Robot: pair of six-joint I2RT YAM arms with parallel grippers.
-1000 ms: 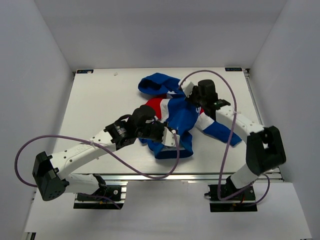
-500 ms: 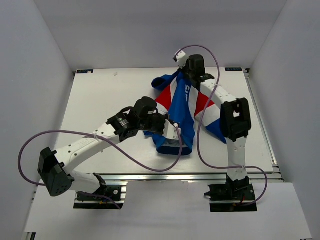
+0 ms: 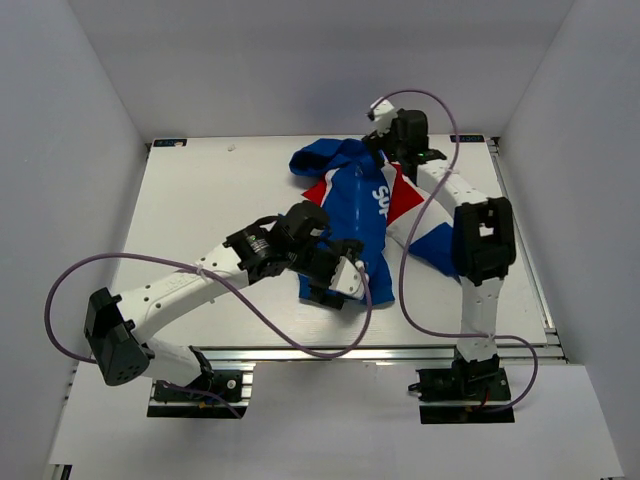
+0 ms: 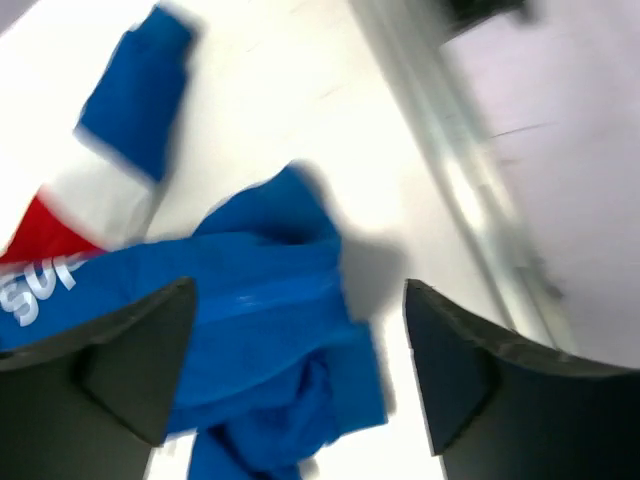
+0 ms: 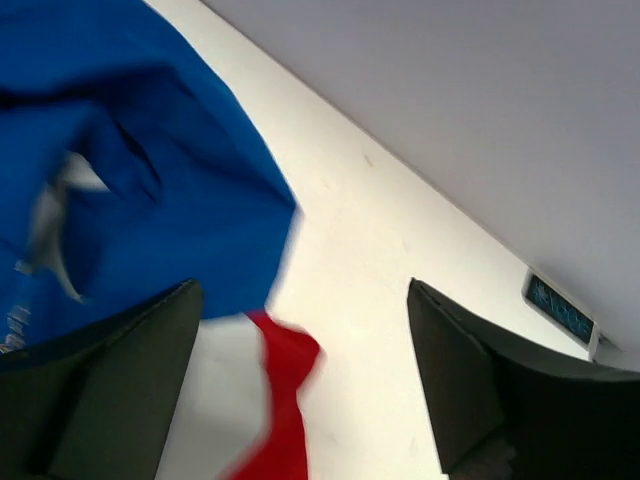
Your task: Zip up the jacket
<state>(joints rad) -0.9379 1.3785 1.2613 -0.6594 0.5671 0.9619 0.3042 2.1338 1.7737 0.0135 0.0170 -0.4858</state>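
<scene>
Matt cloth jacket (image 3: 358,218), smooth white table (image 3: 200,205)

Only thing I can actually read is the white "SUP" lettering (image 3: 381,193) on the jacket (image 3: 360,228) chest, blue fabric.

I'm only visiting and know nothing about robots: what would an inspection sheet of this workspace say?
Surface: white table with metal rail along near edge.
Job's things: jacket lies front up, right of centre; zip state unclear.
Clutter: one small white speck near far edge.
Grippers: left gripper open over hem, right gripper open near collar.
Cables: purple cables loop off both arms.
Surroundings: pale walls on three sides.
</scene>
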